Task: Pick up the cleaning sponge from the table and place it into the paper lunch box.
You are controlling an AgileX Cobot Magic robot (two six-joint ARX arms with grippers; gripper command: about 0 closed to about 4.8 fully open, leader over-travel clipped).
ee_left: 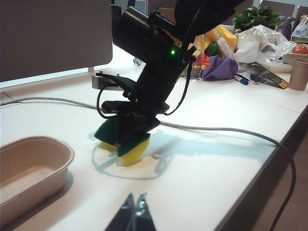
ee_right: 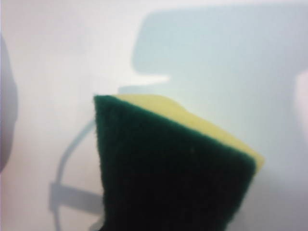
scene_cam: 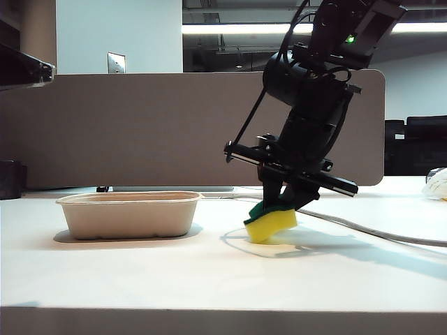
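Note:
The cleaning sponge (scene_cam: 271, 225), yellow foam with a dark green face, hangs tilted in my right gripper (scene_cam: 283, 202), which is shut on its upper part. The sponge's lowest yellow corner is at or just above the table (scene_cam: 209, 279). The left wrist view shows the same grip, with the sponge (ee_left: 131, 148) under the right gripper (ee_left: 132, 126). Seen from the right wrist, the sponge's green face (ee_right: 168, 163) fills the lower picture and hides the fingers. The paper lunch box (scene_cam: 129, 216), beige with no lid, stands left of the sponge with nothing showing above its rim (ee_left: 65, 150). My left gripper (ee_left: 136, 201) is shut and holds nothing, hovering near the table's front.
A grey cable (scene_cam: 377, 234) runs over the table behind and right of the sponge. A grey-brown divider panel (scene_cam: 140, 125) lines the back edge. Bags, a purple cloth (ee_left: 219, 67) and a paper cup (ee_left: 299, 74) crowd the far end of the table.

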